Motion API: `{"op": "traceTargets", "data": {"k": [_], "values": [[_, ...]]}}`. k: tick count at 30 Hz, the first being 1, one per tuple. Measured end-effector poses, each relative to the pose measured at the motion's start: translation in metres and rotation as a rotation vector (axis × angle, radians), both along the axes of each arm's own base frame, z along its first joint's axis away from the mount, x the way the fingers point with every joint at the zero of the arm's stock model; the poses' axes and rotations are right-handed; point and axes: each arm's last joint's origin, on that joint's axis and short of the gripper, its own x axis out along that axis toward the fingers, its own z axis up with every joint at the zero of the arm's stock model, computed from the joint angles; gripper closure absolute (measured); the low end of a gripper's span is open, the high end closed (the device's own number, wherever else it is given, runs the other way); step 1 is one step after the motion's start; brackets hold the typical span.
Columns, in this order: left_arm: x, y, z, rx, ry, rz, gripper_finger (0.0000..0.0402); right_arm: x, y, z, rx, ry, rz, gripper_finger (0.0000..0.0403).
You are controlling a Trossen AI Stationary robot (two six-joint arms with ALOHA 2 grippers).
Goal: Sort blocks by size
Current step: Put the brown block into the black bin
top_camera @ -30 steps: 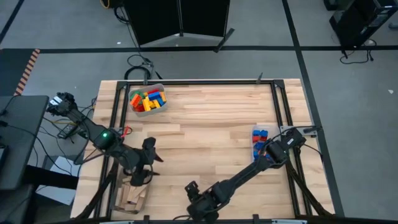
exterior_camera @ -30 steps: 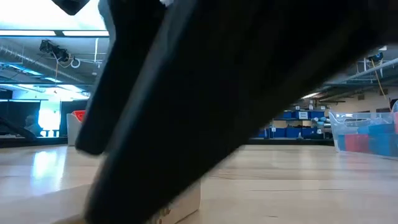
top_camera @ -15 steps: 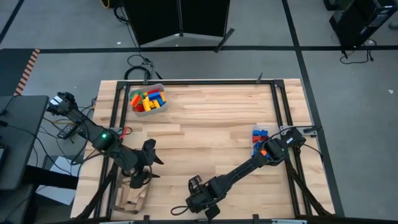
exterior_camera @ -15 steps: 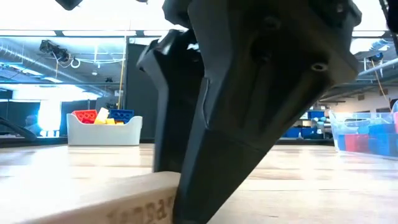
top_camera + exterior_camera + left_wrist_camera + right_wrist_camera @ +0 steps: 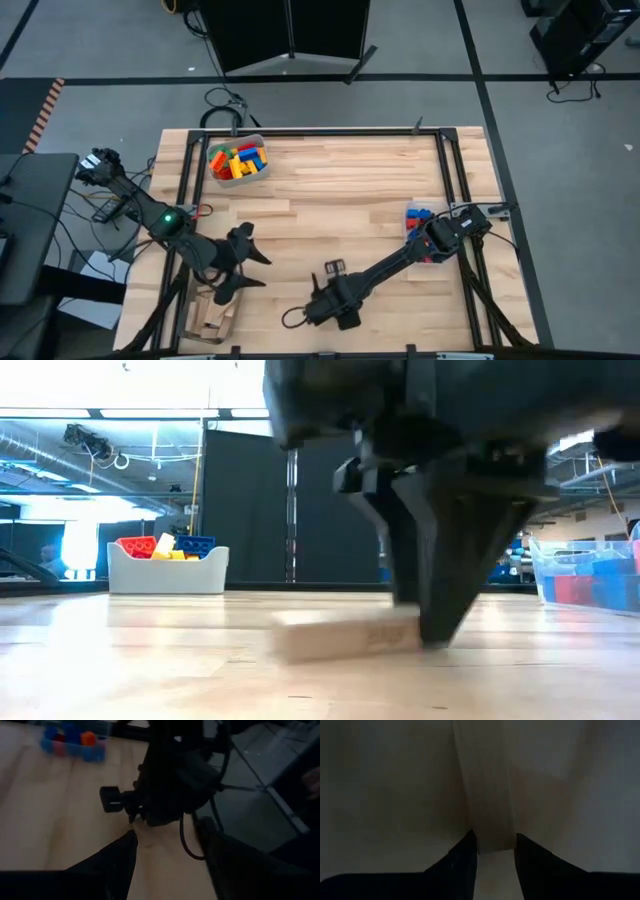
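A tan wooden block (image 5: 345, 632) lies flat on the table near its near edge, a little left of the middle. My right gripper (image 5: 332, 303) stands over it pointing down, shut on its end (image 5: 495, 854). In the low view this gripper (image 5: 422, 622) stands at the block's right end. My left gripper (image 5: 252, 270) hangs open above the table's near left part, nothing between its fingers (image 5: 120, 857). Coloured studded blocks fill a grey bin (image 5: 238, 163) at the far left; blue and red ones sit in a clear bin (image 5: 417, 225) at the right. My right gripper pinches the wooden block's two long sides (image 5: 485, 845) between its two fingers, at one end of the block. The fingers (image 5: 440, 615) come from above, pointing down, and lie across the block. The block rests flat on the table, its other end (image 5: 290, 635) sticking out free.
A heap of tan wooden pieces (image 5: 210, 318) sits at the near left corner, under my left arm. The grey bin (image 5: 168, 565) and the clear bin (image 5: 590, 575) stand far off. Bare tabletop (image 5: 340, 210) lies across the middle.
My right gripper has moved away from the table's near edge and a little to the right, tipped until it points straight down, and shut on the wooden block's end. The block now lies farther from the near edge. My left gripper has tipped up a little.
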Motion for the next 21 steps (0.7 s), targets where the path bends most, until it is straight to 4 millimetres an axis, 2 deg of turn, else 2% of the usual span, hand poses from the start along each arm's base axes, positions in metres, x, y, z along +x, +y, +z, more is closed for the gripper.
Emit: {"op": "traceTargets", "data": {"k": [6,9,14,17,21], "values": [[0.001,0.004,-0.001,0.058,-0.018,0.1,0.0142,-0.02,-0.019,0.039,-0.175,-0.009,-0.034,0.0286],[0.001,0.005,-0.001,0.071,-0.03,0.131,0.0142,-0.038,-0.028,0.044,-0.184,-0.033,-0.081,0.0286],[0.001,0.006,0.0,0.086,-0.052,0.181,0.0142,-0.085,-0.051,0.058,-0.14,-0.138,-0.206,0.0286],[0.002,0.007,0.001,0.104,-0.073,0.232,0.0142,-0.116,-0.064,0.059,-0.09,-0.205,-0.298,0.0286],[0.003,0.01,0.003,0.137,-0.11,0.329,0.0142,-0.146,-0.079,0.076,0.027,-0.439,-0.422,0.0286]]}}
